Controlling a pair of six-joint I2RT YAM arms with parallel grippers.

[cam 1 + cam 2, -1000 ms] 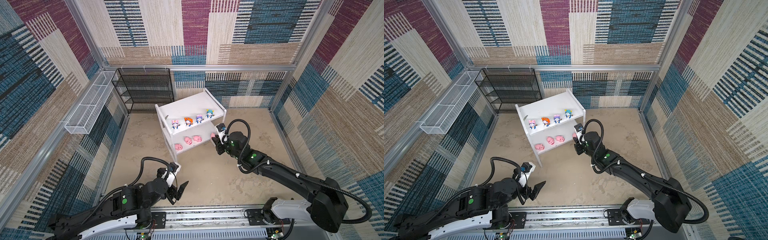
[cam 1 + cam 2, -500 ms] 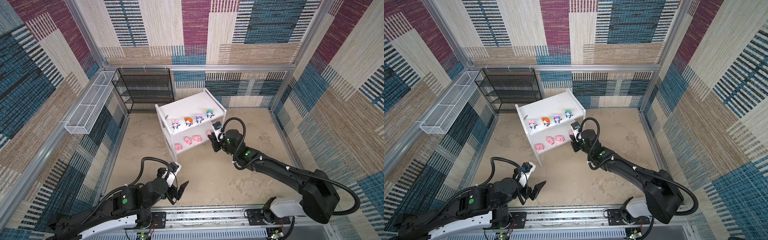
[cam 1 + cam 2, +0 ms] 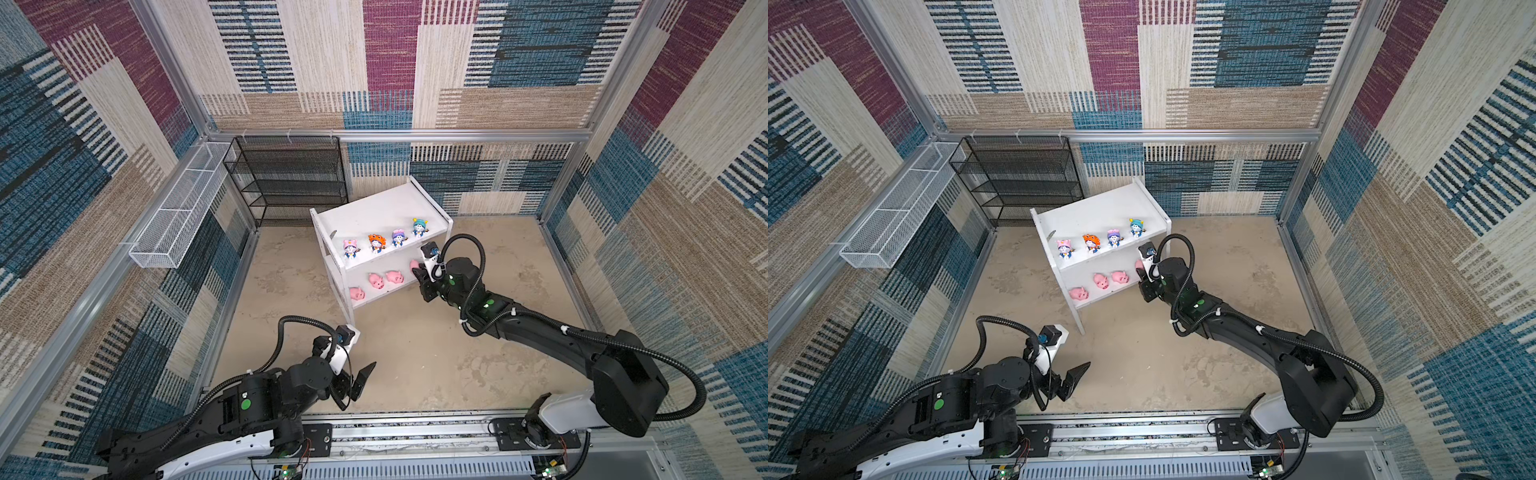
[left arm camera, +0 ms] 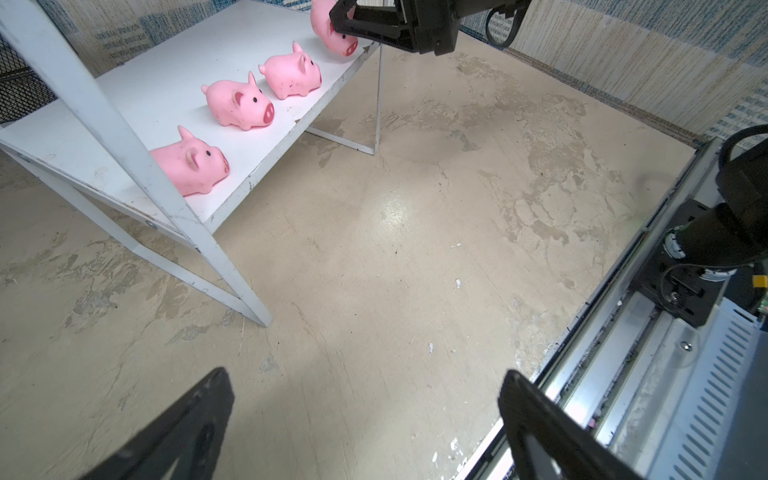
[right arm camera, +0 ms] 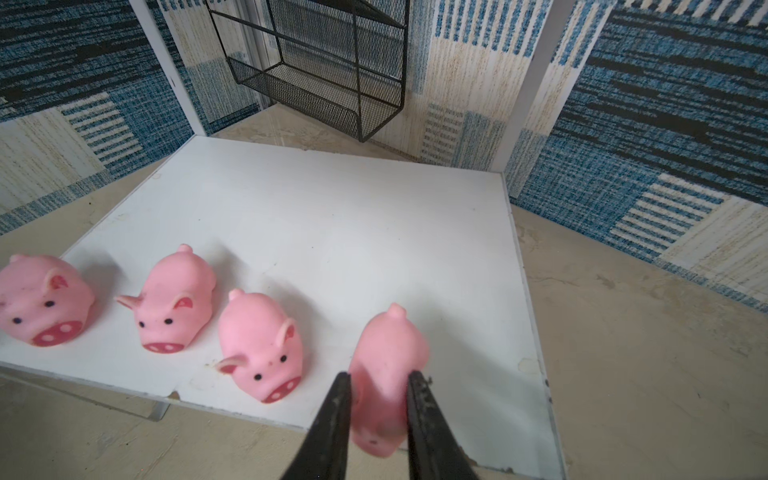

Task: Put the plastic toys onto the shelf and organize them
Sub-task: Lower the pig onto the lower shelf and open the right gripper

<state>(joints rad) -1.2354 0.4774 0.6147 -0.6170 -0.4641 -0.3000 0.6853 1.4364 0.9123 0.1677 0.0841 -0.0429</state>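
Right jaws, clamping a pig (image 5: 386, 365), moved in over the shelf (image 5: 332, 216); left jaws wide.

Figurines (image 3: 376, 244) upright on shelf's (image 3: 374, 208) upper board; three pink pigs (image 3: 376, 281) below, fourth pig (image 5: 388, 340) in right claw (image 5: 379, 376)

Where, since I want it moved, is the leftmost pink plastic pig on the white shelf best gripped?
Probably the rounded flanks of the leftmost pink plastic pig, behind the ears, from the open front of the white shelf: its snout faces outward.
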